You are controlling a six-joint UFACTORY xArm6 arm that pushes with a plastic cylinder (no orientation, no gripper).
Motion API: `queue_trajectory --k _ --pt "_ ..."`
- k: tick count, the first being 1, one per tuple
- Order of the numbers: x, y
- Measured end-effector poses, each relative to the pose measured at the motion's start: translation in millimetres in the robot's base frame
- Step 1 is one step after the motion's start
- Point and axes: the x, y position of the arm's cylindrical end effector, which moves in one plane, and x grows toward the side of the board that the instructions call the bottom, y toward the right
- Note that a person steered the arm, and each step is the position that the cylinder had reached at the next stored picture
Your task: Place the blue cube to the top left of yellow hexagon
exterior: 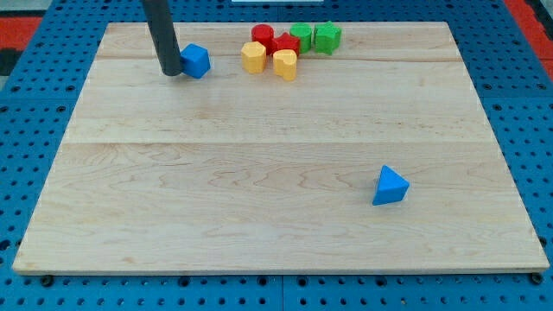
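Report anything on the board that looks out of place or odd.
Nothing looks damaged or spilled. Only the blue triangular block sits alone at the view's lower right, far from the cluster at top. My tip rests against the blue cube's left side.

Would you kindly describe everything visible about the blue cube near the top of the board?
The blue cube is a small, solid-looking block of matte blue, turned so one corner edge faces the camera, resting flat on the wooden board near the view's top left. My tip sits right against its left side, apparently touching. It stands apart from the yellow hexagon and the cluster of red, yellow and green blocks to its right.
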Motion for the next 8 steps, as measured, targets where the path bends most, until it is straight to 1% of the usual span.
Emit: queue_trajectory --k 1,2,3,4,6,7,8 --pt "-1.5 39.7" --pt "-18.6 76.3" --pt "-5.4 83.7" --pt "49.8 86.5" --pt "97.9 316.7" --pt "136.8 395.5" --pt "203.6 394.9"
